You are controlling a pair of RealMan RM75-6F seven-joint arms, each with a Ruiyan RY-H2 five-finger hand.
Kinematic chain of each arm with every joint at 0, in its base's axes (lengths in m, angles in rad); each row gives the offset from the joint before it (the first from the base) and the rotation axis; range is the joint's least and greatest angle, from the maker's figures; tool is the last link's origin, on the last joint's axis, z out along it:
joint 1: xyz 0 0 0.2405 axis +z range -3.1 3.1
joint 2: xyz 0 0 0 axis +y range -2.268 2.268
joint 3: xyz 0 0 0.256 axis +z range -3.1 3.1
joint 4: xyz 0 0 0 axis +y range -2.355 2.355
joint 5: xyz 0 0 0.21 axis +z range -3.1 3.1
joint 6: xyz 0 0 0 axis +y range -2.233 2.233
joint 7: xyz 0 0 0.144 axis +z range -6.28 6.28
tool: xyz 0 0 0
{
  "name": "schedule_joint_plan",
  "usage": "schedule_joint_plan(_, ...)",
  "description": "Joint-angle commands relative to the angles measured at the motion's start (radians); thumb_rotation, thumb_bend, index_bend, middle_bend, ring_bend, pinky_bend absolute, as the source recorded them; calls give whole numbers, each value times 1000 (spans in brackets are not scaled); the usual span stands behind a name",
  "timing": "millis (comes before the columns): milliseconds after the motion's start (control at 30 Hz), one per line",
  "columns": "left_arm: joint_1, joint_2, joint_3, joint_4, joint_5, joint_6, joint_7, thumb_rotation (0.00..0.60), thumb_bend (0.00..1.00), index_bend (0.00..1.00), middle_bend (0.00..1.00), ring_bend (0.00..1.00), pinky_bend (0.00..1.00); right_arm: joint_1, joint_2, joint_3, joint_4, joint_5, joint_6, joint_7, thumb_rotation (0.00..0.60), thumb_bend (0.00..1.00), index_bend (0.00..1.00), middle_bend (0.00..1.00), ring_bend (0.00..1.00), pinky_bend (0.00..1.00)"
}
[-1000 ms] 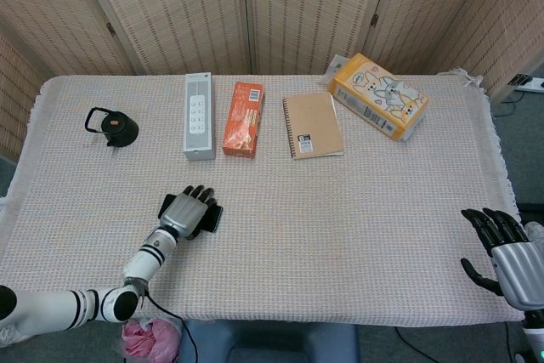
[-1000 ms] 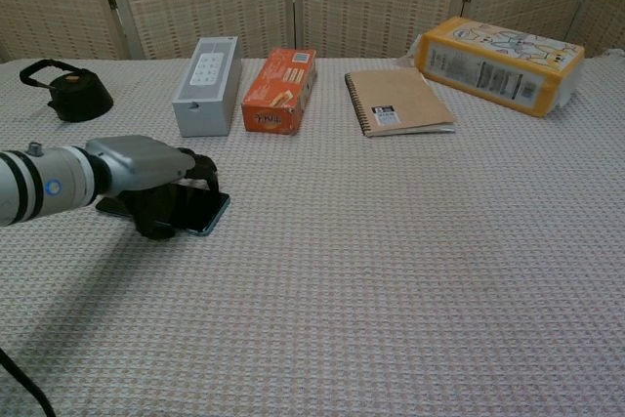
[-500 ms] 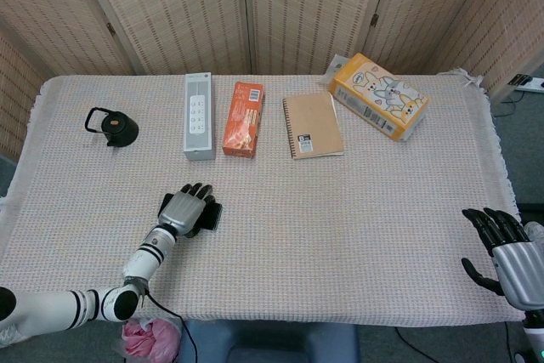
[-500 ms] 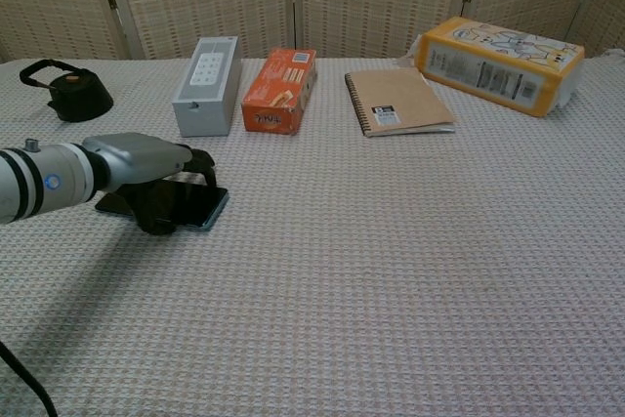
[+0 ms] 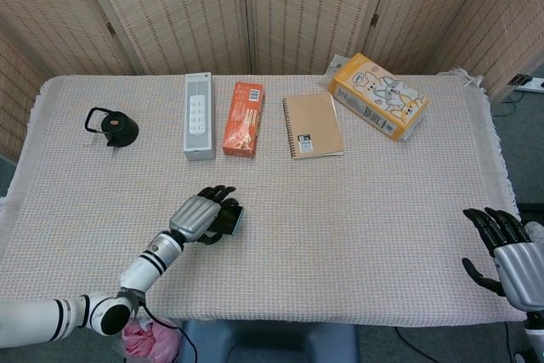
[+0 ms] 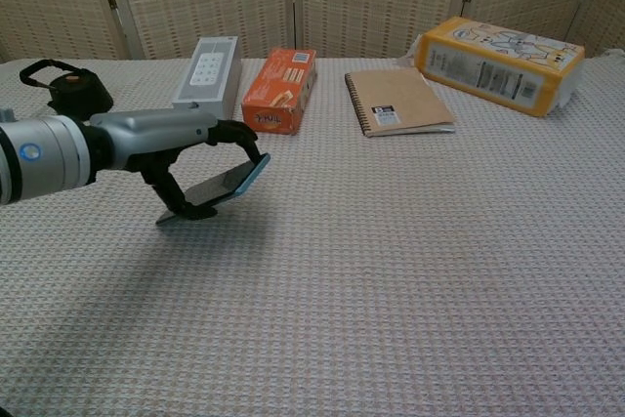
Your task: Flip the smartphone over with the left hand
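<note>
My left hand (image 6: 181, 144) holds the dark smartphone (image 6: 223, 186) off the table, tilted with its right edge raised and its left end low. Fingers curl over the phone's top edge and the thumb is under it. In the head view the same left hand (image 5: 201, 215) covers part of the smartphone (image 5: 235, 218), which shows its dark face between the fingers and thumb, left of the table's middle. My right hand (image 5: 508, 258) hangs open past the table's front right corner, holding nothing.
Along the back stand a grey remote box (image 5: 198, 115), an orange box (image 5: 244, 119), a brown spiral notebook (image 5: 312, 125) and a yellow carton (image 5: 378, 95). A black kettle with a handle (image 5: 113, 127) lies at the left. A pink bag (image 5: 144, 338) hangs below the front edge.
The left hand has lifted the smartphone off the cloth and carried it to the right, tilting its right edge upward. The right hand has stayed still.
</note>
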Motion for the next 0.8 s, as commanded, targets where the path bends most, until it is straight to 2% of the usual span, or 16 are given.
schedule_joint_plan(33,6,10,-18,-40,26,5,-38,600,344,407,72,35,143,-2,0,0,2,0,2,3,600,254,127,166,129,151)
schedule_joint_plan(200,4,15,-36,-66,42,2,-77,600,343,404,72,35,143,-3,-2,-1,7,1,3,9,600,254,127,166,129,151)
schedule_joint_plan(533,13,33,-40,-12,7,-24,-133,600,343,394,72,35,143,-5,-4,-1,13,4,4,15,600,254,127,166,129,151)
schedule_joint_plan(800,33,82,-65,6,-12,-60,-245,600,344,389,72,35,143,1,-6,-1,5,-9,2,5,600,253,127,166,129,151)
